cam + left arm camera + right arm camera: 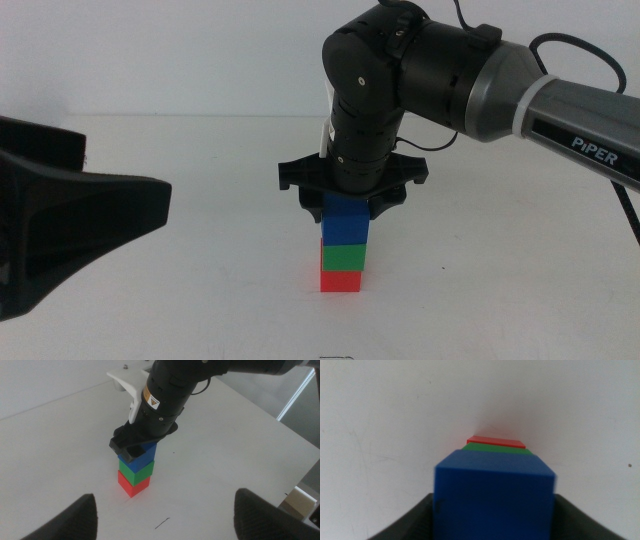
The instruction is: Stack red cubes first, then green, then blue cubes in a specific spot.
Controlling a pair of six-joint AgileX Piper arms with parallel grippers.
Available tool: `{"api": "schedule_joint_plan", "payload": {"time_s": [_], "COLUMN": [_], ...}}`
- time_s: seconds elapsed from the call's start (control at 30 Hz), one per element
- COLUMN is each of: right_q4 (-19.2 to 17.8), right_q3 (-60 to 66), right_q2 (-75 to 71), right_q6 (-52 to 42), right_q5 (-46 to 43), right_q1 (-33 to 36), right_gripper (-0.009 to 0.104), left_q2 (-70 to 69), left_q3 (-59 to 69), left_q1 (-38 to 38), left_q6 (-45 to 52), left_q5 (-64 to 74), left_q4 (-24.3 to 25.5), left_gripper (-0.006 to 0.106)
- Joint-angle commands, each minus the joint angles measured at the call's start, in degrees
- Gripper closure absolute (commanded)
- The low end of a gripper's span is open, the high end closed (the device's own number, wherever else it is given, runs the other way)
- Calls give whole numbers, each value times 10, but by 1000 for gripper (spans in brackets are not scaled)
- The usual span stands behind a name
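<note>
The red cube [341, 280] sits on the white table with the green cube [344, 257] on it and the blue cube [346, 218] on top, a slightly twisted stack. My right gripper [347, 205] comes straight down over the stack, and its jaws press the blue cube's two sides. The right wrist view shows the blue cube [495, 495] between the jaws of the right gripper [494, 500], with edges of the green cube [495, 449] and red cube [496, 440] beyond. My left gripper [100, 215] waits open at the left, apart from the stack.
The left wrist view shows the stack, with the red cube [132, 484], green cube [136, 474] and blue cube [145, 457], under the right gripper [132, 450]. A white object [125, 380] is fixed to the right arm. The table edge [295, 445] runs along one side.
</note>
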Motion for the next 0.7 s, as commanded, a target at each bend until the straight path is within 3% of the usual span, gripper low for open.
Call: {"api": "schedule_joint_plan", "payload": {"time_s": [0.0,0.27,0.67], "right_q4": [-6,6,-39], "right_q3": [-19,-19,-19], "right_q2": [-32,-34,-157], "right_q6": [-5,-5,-22], "right_q5": [18,3,37], "right_q1": [0,0,-10], "right_gripper": [34,15,14], "left_q2": [0,0,0], "left_q3": [-13,-13,-13], "left_q1": [0,0,0], "left_q6": [-7,-7,-7], "left_q5": [-40,-40,-40], "left_q4": [-14,-14,-14], "left_gripper": [7,7,7]}}
